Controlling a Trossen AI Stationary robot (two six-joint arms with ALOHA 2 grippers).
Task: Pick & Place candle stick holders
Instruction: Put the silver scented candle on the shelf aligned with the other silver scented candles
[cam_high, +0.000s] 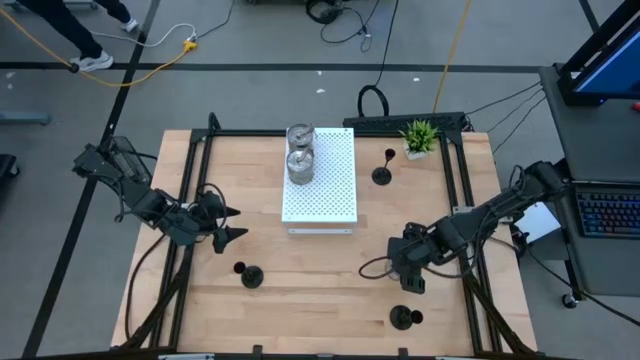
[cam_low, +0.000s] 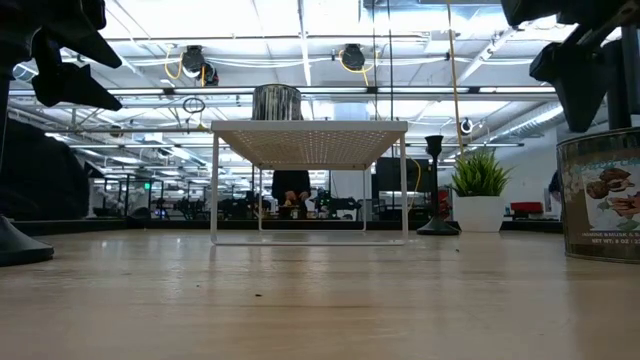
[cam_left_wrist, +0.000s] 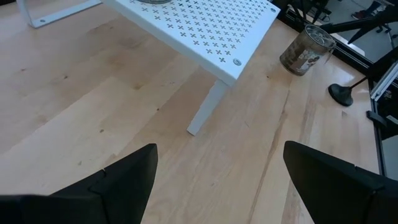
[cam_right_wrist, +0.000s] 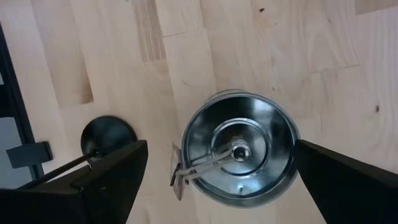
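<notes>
Our right gripper (cam_right_wrist: 217, 180) hangs spread over a silver cup (cam_right_wrist: 238, 151); bare table (cam_high: 330, 280) surrounds it. Left gripper (cam_high: 228, 225) spread too.

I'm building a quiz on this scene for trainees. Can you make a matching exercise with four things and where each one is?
Things:
1. potted plant
2. two silver holders
3. third silver holder
4. left end effector

Places:
A. on the white board
B. on the table, below the open right end effector
C. at the table's far edge, right of the board
D. open, left of the board

Pairs: 1-C, 2-A, 3-B, 4-D
</notes>
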